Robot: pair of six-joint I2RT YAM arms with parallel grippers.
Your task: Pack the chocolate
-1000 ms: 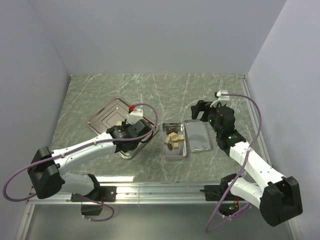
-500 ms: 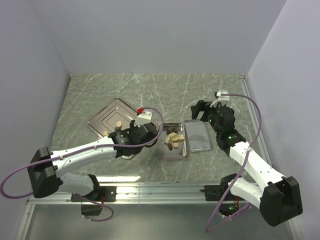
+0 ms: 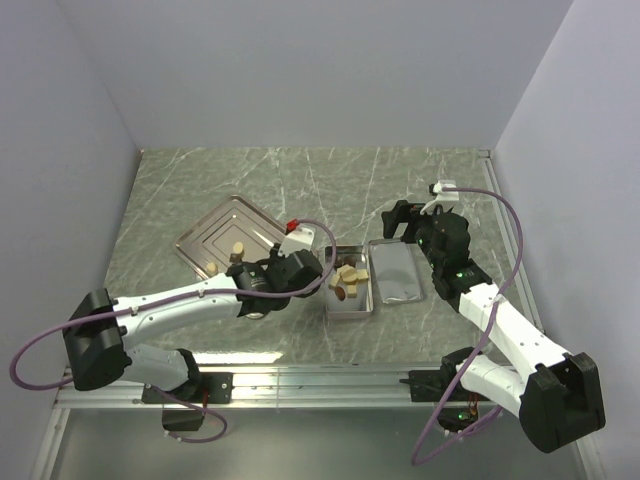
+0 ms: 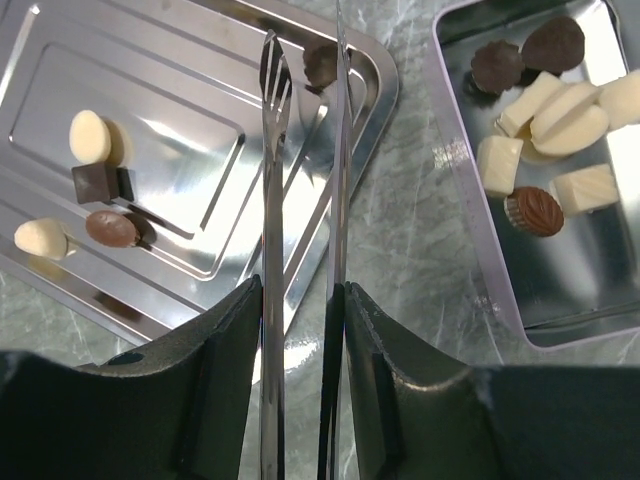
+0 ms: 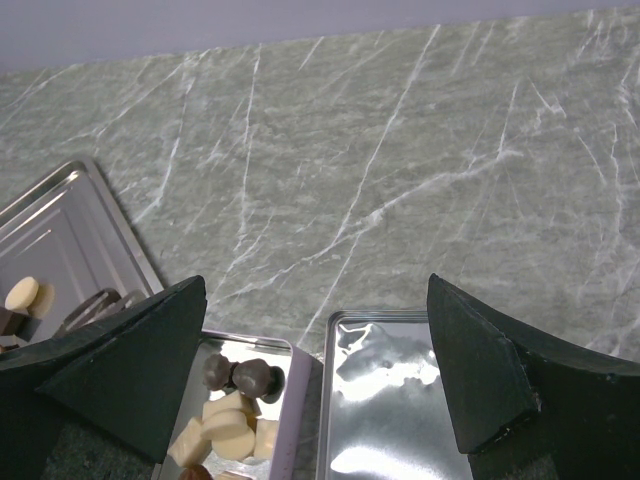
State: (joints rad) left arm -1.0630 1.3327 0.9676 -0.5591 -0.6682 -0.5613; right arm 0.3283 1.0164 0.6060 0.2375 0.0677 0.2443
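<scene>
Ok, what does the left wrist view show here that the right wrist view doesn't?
Only left wrist: a dark piece between the tips of the tongs, and all four loose chocolates spread over the tray. Only right wrist: the lid lying beside the tin, the open right pincer, and bare table up to the wall. Both: the tin with its pieces, and a corner of the tray.

Bright even overhead light, soft shadows, glare on the steel tray (image 4: 180, 150), sharp focus
</scene>
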